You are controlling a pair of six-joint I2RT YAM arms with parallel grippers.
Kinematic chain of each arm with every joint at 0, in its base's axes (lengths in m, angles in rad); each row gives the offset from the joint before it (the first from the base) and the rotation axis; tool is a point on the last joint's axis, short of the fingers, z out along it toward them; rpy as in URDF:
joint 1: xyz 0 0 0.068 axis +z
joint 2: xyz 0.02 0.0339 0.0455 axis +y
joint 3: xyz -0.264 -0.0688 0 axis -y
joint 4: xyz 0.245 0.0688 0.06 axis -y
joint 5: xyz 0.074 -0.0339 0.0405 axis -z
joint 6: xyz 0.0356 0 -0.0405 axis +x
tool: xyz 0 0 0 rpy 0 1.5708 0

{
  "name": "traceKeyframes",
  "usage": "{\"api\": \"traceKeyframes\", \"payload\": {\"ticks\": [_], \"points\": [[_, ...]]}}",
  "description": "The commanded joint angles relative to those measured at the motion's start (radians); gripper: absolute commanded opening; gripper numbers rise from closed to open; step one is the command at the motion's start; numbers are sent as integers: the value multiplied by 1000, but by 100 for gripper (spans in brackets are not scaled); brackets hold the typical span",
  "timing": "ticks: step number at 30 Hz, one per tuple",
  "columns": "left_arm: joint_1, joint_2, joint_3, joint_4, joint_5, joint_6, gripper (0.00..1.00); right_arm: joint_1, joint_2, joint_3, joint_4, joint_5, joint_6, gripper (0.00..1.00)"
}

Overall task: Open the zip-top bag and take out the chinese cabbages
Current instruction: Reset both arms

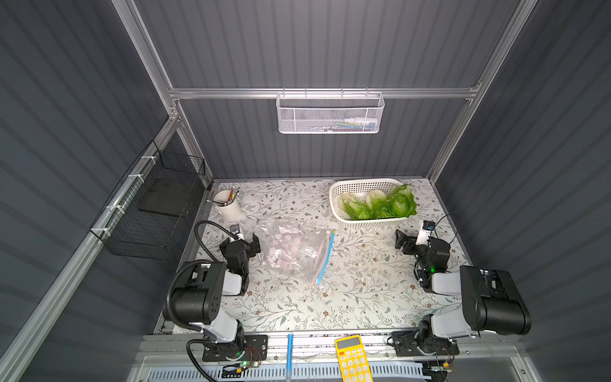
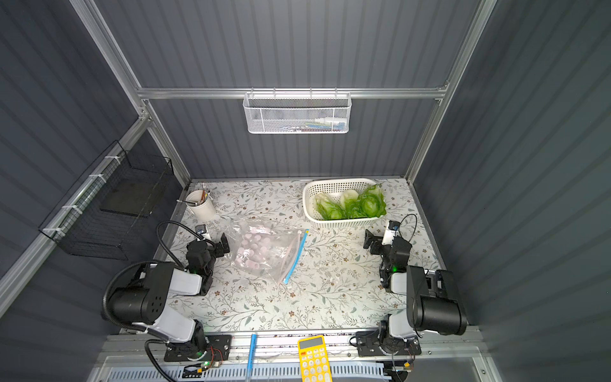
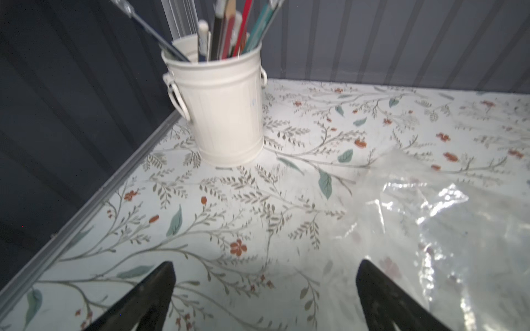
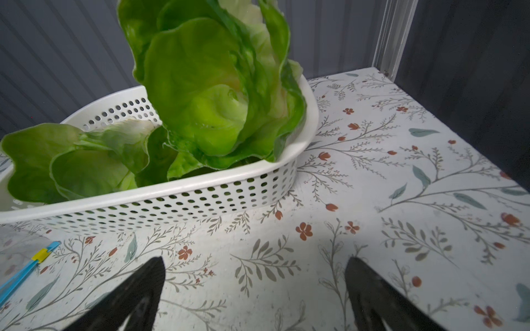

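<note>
The zip-top bag [image 1: 294, 251] [image 2: 264, 251] lies crumpled mid-table, clear, with pale pink shapes showing through and its blue zip strip [image 1: 325, 258] on its right edge. The chinese cabbages [image 1: 380, 203] [image 2: 352, 205] [image 4: 200, 100], green-leaved with white bases, lie in a white perforated basket [image 1: 363, 182] [image 4: 200, 186] at the back right. My left gripper [image 1: 240, 241] [image 3: 266, 266] stands open just left of the bag [image 3: 459, 229], holding nothing. In front of the basket my right gripper [image 1: 415, 236] [image 4: 255, 262] is open and empty over the cloth.
A cream pen cup [image 1: 228, 206] [image 3: 223, 114] stands at the back left, ahead of the left gripper. A yellow calculator [image 1: 352, 359] and a blue pen [image 1: 290, 350] lie on the front rail. A white mesh basket [image 1: 330, 114] hangs on the back wall and a black wire basket [image 1: 155, 211] on the left wall.
</note>
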Motion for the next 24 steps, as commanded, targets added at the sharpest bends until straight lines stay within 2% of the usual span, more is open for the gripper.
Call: {"api": "traceKeyframes", "payload": {"ticks": [1,4,6,8,11,24], "points": [[-3,94,-33,292,22,31,100,4,-5,48,-12,-19,-20,99],[-2,30,21,83,-50,-9,100,15,-1,55,-22,0,-27,99],[-2,46,102,-26,-41,2,100,20,-2,58,-28,10,-29,99],[-2,39,215,-262,-27,7,100,23,-2,60,-32,15,-30,99],[-13,52,206,-221,-34,21,100,24,-2,58,-30,15,-30,99],[-15,48,207,-236,-33,19,100,32,0,70,-49,36,-36,99]]}}
